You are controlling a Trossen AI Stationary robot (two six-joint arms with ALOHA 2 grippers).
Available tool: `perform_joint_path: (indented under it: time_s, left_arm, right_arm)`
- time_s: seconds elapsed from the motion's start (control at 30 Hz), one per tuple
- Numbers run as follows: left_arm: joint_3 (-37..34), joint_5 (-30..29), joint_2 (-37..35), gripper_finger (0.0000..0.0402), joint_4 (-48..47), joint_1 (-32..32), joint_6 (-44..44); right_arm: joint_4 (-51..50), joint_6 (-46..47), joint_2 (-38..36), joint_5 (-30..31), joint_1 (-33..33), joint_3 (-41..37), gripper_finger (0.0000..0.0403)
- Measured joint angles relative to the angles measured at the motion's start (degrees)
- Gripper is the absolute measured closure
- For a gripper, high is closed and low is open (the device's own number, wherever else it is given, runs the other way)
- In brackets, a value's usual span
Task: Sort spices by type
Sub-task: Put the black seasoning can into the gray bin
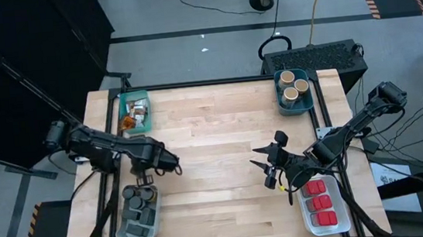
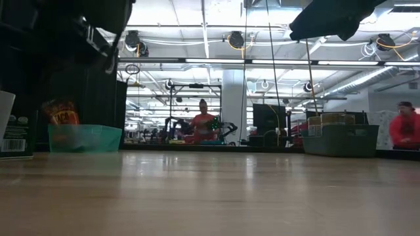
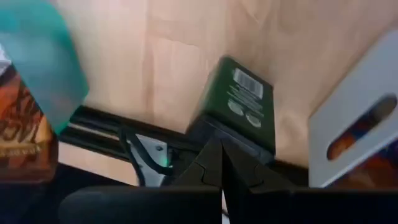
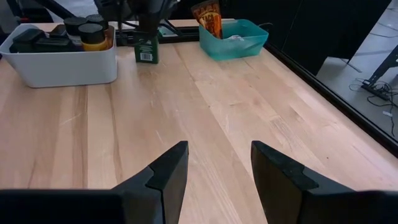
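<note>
Dark fingers of my left gripper (image 3: 222, 163) were clenched on nothing above a dark green spice tin (image 3: 239, 102), which showed at left centre of the high view (image 1: 143, 170), just above the white bin of dark jars (image 1: 121, 230) at lower left. I judged the last dark tin was still to be carried to its kind. Next I needed to open my left gripper, lower it and grasp the tin. My right gripper (image 4: 214, 163) waited with its fingers spread and empty over bare worktop (image 4: 205, 106), beside the red tins (image 1: 320, 202) at lower right.
</note>
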Motion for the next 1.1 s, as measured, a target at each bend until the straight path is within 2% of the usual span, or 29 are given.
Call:
perform_joint_path:
  time_s: [0.1,0.33,0.57,0.83,0.9,1.03,1.1]
  left_arm:
    - [-0.1,0.0,0.0,0.0401,-0.2,-0.8,3.7]
    - [-0.1,-0.7,0.0,0.0401,2.4,-0.9,4.3]
    - [-0.1,0.1,0.0,0.0401,-1.2,-0.7,-9.0]
    - [-0.1,-0.2,-2.3,0.0370,-1.2,-0.7,-15.9]
    - [-0.1,-2.3,-3.9,0.0357,-0.5,-0.7,-16.6]
    - [-0.1,-12.8,-9.5,0.0333,-0.6,-1.4,-25.4]
    - [-0.1,-14.6,-13.0,0.0325,0.1,-2.7,-28.7]
  right_arm:
    - [0.0,-0.1,0.0,0.0,0.0,0.0,0.0243]
    - [0.0,-0.3,0.0,0.0,0.0,0.0,0.0243]
    - [0.0,-0.3,0.0,0.0,0.0,0.0,0.0243]
    - [-0.1,-0.4,0.0,0.0,0.0,0.0,0.0243]
    - [-0.5,-0.6,0.0,0.0,0.0,0.0,0.0243]
    - [-1.0,-0.6,0.0,0.0,0.0,0.0,0.0243]
    - [-1.2,-0.6,0.0,0.0,0.0,0.0,0.0243]
